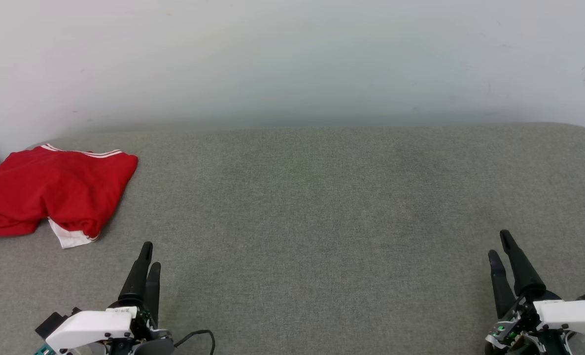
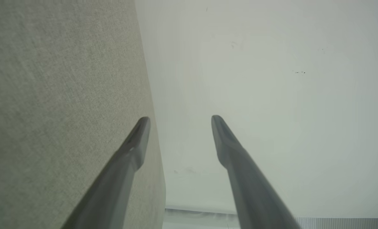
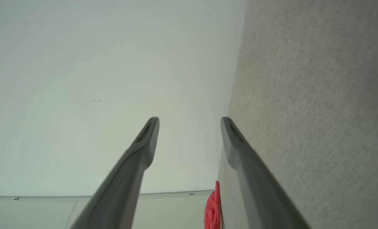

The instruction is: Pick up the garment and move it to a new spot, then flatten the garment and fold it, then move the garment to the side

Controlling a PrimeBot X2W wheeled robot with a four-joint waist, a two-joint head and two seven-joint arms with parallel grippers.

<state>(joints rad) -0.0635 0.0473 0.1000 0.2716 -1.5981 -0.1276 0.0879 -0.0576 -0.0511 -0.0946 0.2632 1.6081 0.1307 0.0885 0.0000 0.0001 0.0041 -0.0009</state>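
Pale wall [image 1: 292, 59] behind, scuffed at upper right; grey fabric tabletop [image 1: 322, 207], rounded far right corner, near edge cut off, broad bare middle between both arms; garment [image 1: 51, 190], red, loosely folded at the far left near the back edge, striped trim on its far side, white piece poking out nearside, left end meeting the frame edge, a red sliver [image 3: 212, 206] in the right wrist view; left gripper [image 1: 151, 255] and right gripper [image 1: 498, 242], fingers parted, grasping nothing, well apart from the garment.
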